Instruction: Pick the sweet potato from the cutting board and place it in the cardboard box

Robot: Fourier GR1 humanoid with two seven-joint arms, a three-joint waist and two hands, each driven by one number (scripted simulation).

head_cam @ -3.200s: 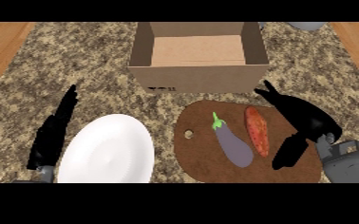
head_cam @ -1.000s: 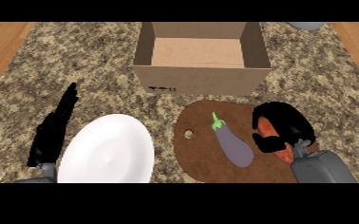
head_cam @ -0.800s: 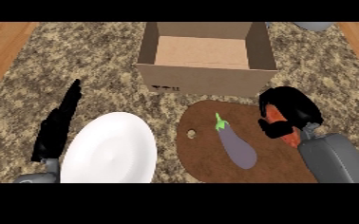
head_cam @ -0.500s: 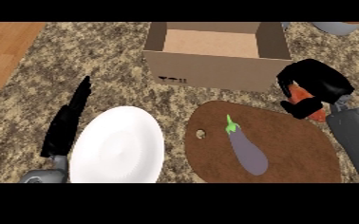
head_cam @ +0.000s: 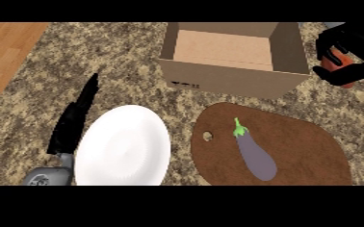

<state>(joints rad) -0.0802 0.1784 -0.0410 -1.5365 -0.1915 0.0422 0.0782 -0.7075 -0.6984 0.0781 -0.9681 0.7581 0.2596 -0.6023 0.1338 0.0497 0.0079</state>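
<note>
White plate [head_cam: 122,146] lies nearest, just left of the brown cutting board [head_cam: 298,144], where a purple eggplant [head_cam: 253,153] rests. Left of the plate, the left hand [head_cam: 72,122] rests with fingers straight and released. Beyond the board stands the open cardboard box [head_cam: 235,60]. Just right of the box, the right hand [head_cam: 340,48] has its fingers curled around the orange sweet potato [head_cam: 343,69], off the board and outside the box.

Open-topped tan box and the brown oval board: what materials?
The open-topped tan box looks like matte cardboard: flat tan walls, a printed mark on its front. The brown oval board is probably wood, dull dark finish, hanging hole at one end; no grain shows.
</note>
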